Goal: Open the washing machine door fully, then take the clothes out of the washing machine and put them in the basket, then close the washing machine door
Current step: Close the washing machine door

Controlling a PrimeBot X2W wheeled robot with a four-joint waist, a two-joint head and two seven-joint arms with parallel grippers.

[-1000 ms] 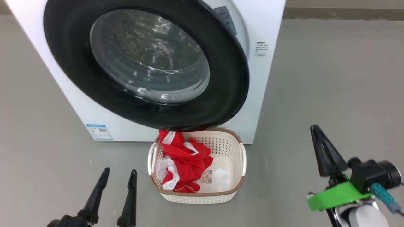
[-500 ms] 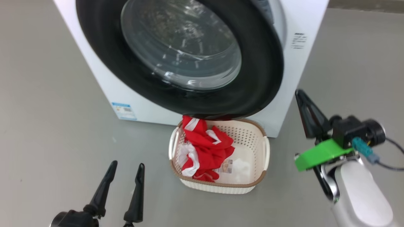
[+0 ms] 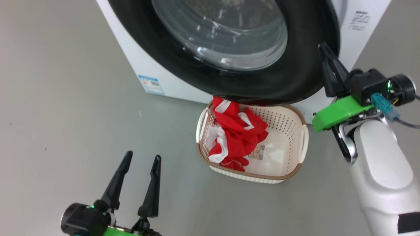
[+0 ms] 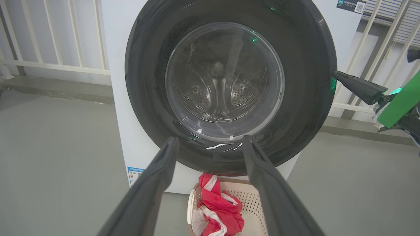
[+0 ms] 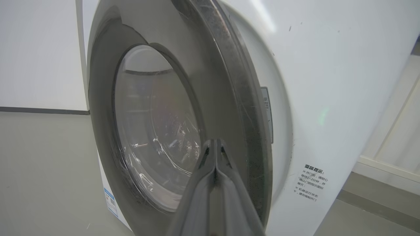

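In the head view you are losing the upper part of the washing machine door [image 3: 302,65] past the 12 o'clock edge. Its lower rim is covering the 12 o'clock side of the basket [image 3: 297,171], along with the top of the red clothes [image 3: 241,136]. The print on the blue label [image 3: 151,84] and on the sticker [image 3: 259,152] in the basket is showing too small for you to read. The right gripper [image 3: 322,47] is sitting at the door's 3 o'clock rim, but you are not seeing enough to tell whether it is touching. In the left wrist view the 6 o'clock edge is cutting the basket off.
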